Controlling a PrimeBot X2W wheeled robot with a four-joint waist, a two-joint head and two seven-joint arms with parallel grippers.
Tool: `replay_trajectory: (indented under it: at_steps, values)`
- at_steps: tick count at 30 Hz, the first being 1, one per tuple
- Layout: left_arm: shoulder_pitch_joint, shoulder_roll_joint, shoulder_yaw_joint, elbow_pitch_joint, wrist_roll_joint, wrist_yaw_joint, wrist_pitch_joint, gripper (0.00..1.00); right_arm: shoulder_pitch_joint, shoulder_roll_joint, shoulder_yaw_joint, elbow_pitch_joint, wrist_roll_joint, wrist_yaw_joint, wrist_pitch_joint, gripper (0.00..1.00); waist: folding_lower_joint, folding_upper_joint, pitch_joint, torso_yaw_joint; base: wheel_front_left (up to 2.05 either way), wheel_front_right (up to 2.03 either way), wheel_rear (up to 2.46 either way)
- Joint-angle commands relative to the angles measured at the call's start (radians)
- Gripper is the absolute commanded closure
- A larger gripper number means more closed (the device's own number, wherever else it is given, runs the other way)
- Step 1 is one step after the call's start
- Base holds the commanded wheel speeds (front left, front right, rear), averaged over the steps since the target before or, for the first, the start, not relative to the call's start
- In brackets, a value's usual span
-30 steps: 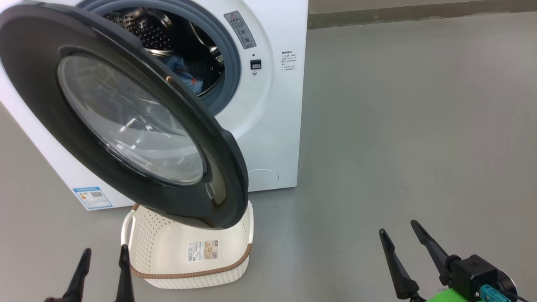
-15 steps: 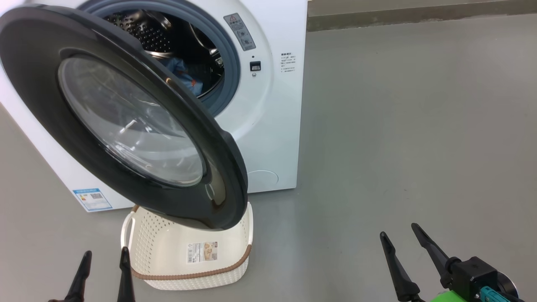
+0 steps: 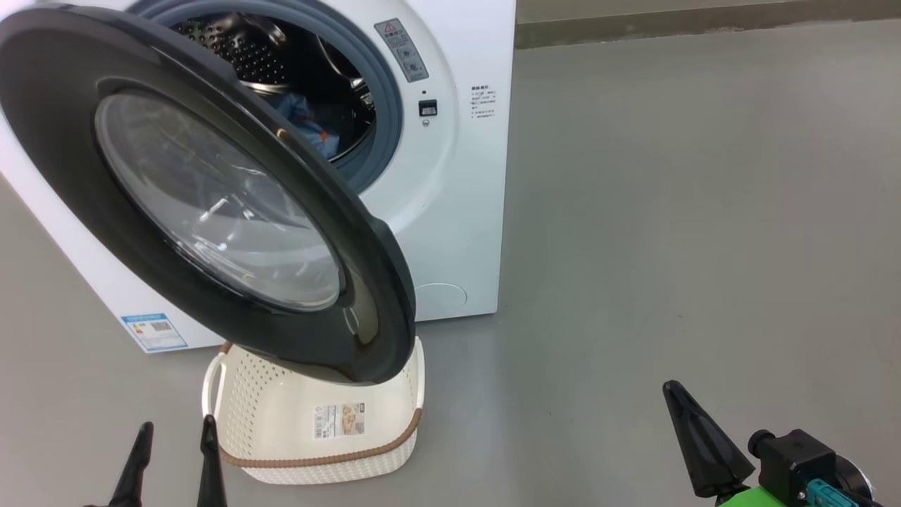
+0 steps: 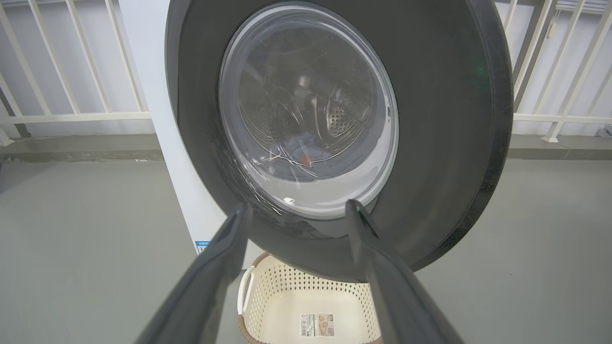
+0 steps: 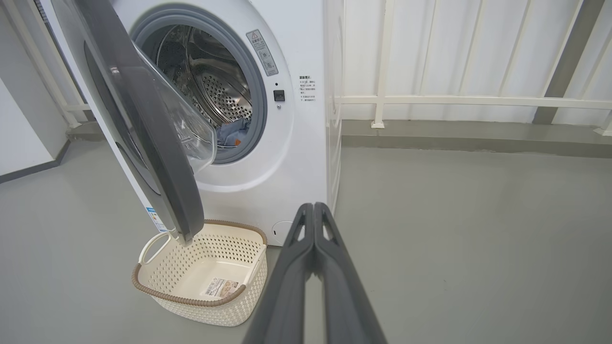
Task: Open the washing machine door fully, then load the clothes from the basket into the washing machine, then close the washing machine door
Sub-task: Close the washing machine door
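Here, start at the right gripper [image 5: 313,206]: pressed tip to tip, clamped on nothing. Look to the left gripper [image 4: 299,208] for fingers spread apart, likewise empty. Straight ahead of that left gripper and a little above, meet the broad outer face of the washing machine door [image 4: 334,119], standing open and hanging over the basket [image 4: 287,286]. From the right gripper, find the same door [image 5: 148,138] ahead and off to the left, nearly edge-on, free edge toward the gripper, hinge side farther left. Judge the left arm nearer and better placed for a push on that face, toward the washing machine [image 3: 450,211] beyond. Count the right as well apart, off to the side. Past the door, inside the drum [image 5: 215,91], spot the clothes [image 5: 232,131], a light blue heap low in the opening. Lower down, beneath the door's bottom edge, see the basket holding nothing but a paper label [image 5: 217,286] on its base. So reckon the loading done and only the closing left.
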Motion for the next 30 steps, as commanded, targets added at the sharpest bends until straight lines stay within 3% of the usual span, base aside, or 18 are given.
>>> replay_trajectory:
  at_steps: [1, 14, 26, 30]
  values:
    - [-0.04, 0.013, 0.029, -0.019, 0.005, 0.009, -0.012, 0.0, -0.028, -0.004, 0.017, -0.03, 0.001, 0.006, 0.003, 1.0, 0.0, 0.0, 0.001, 0.002, 0.0, 0.0, 0.0]
    - [-0.076, -0.001, -0.011, -0.016, 0.014, 0.005, -0.033, 0.0, -0.111, -0.028, -0.015, 0.027, 0.011, 0.006, 0.006, 1.0, 0.0, 0.0, 0.035, 0.086, 0.0, 0.0, 0.0]
    - [-0.144, -0.03, -0.063, 0.016, 0.026, -0.005, -0.067, 0.0, -0.439, -0.09, -0.038, 0.31, 0.039, 0.006, -0.042, 1.0, 0.0, 0.0, 0.094, 0.265, 0.0, 0.0, 0.0]
    - [-0.164, -0.039, -0.073, 0.028, 0.021, -0.009, -0.076, 0.0, -0.539, -0.108, -0.049, 0.347, 0.044, 0.006, -0.07, 1.0, 0.0, 0.0, 0.107, 0.325, 0.0, 0.0, 0.0]
